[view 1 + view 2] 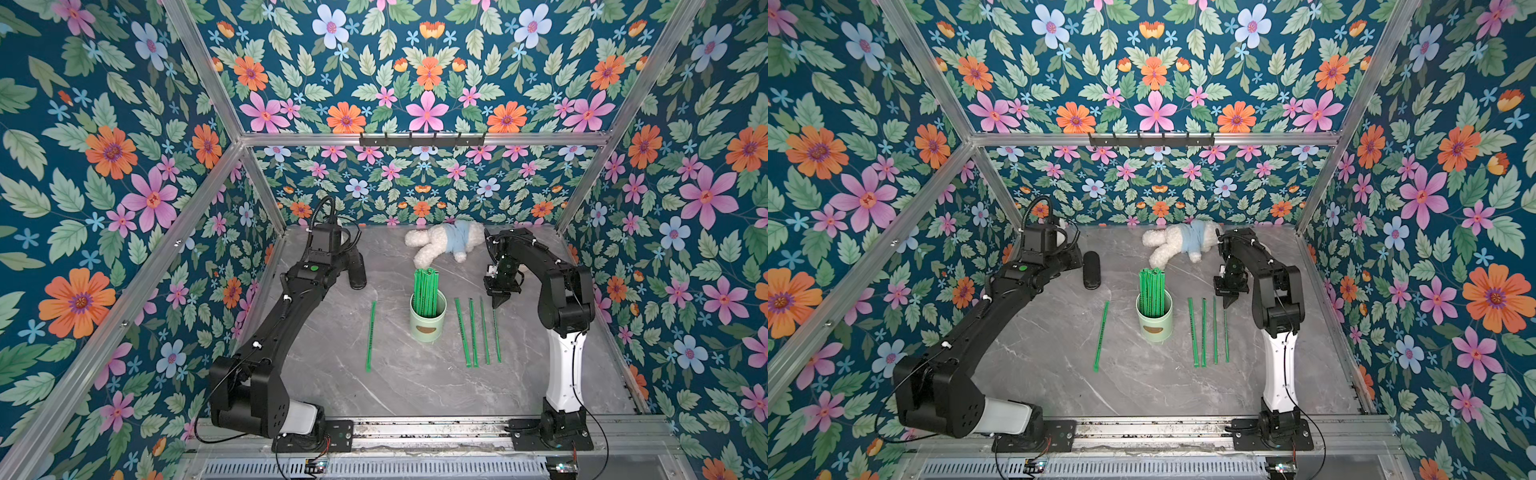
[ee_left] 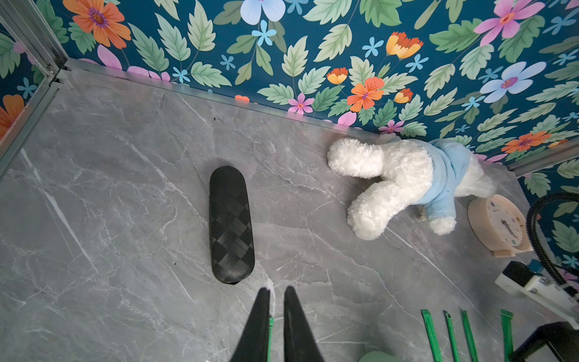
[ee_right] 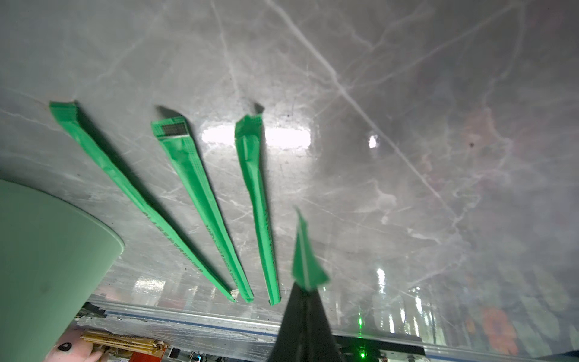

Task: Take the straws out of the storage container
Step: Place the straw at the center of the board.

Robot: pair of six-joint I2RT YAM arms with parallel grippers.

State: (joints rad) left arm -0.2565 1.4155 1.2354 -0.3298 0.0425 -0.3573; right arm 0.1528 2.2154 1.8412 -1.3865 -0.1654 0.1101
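My right tool (image 3: 308, 286) is clenched on the end of one straw (image 3: 302, 247). My left tool (image 2: 276, 290) looks nearly closed; whether it grips anything, I cannot tell.

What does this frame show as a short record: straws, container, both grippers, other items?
storage container: upright, mid-table
straws inside: a bunch, standing
straws out: five; one on the container's left-arm side, four in a row on its right-arm side
right gripper: jaws shut on the far end of the row's outermost straw
left gripper: jaws a narrow gap apart, nothing seen gripped
other items: white plush toy, black woven case, beige clock
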